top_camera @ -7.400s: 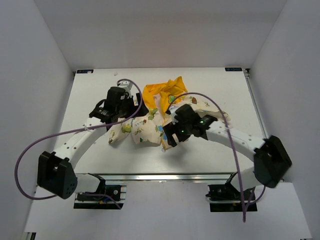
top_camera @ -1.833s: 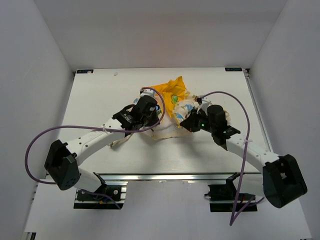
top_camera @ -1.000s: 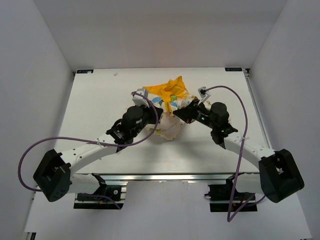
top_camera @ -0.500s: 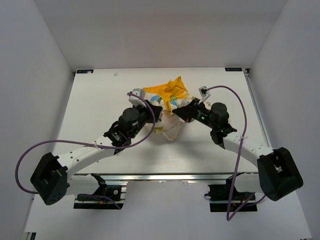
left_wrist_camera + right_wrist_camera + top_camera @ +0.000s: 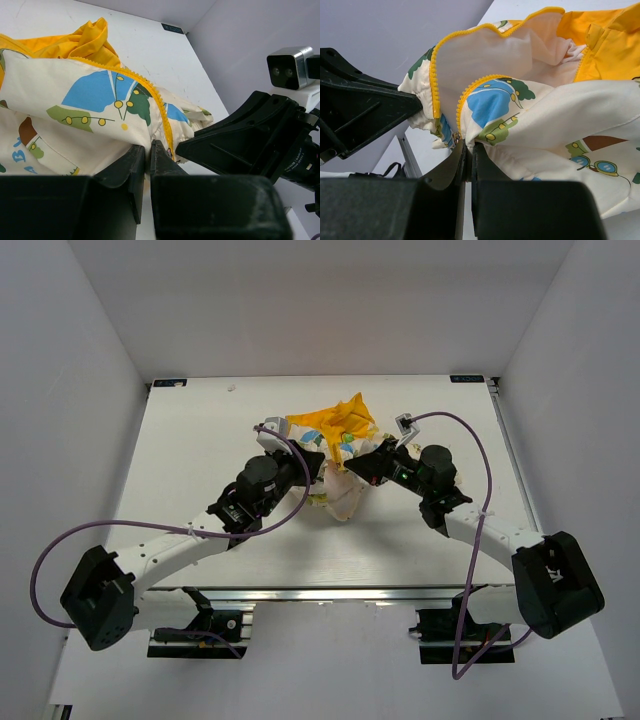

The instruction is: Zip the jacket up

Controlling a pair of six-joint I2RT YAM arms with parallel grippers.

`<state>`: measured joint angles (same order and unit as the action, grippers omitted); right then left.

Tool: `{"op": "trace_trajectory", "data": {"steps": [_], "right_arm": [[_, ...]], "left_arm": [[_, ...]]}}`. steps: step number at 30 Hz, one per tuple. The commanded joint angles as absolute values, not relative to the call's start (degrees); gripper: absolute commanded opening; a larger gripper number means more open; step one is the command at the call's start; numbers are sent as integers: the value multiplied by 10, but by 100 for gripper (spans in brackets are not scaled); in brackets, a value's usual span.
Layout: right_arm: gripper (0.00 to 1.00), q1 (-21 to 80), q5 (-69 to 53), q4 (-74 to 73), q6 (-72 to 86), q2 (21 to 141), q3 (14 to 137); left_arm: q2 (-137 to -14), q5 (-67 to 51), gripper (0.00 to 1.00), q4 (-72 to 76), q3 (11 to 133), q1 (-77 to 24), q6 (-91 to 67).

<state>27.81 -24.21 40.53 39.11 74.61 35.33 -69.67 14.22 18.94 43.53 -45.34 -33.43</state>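
Both tools, left gripper (image 5: 148, 150) and right gripper (image 5: 468, 145), pinch the hem of the jacket (image 5: 345, 425) bunched mid-table, twelve o'clock from the bases; its zipper (image 5: 434, 85) gapes unjoined, so all zipping remains.

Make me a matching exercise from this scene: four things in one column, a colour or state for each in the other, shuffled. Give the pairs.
Things:
1. hood
2. cable
3. left gripper
4. table

Colour or state:
A. white
B. fingers shut on the jacket beside its zipper edge
C. purple
D. bright yellow

Pairs: 1-D, 2-C, 3-B, 4-A
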Motion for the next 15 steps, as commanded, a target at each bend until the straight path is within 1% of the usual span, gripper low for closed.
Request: {"op": "trace_trajectory", "data": {"steps": [1, 15], "right_arm": [[0, 277, -245, 441, 398, 735, 361], [0, 278, -249, 441, 407, 720, 366]], "left_arm": [[-692, 143, 0, 213, 430, -453, -329], [-702, 141, 0, 215, 426, -452, -334]]}}
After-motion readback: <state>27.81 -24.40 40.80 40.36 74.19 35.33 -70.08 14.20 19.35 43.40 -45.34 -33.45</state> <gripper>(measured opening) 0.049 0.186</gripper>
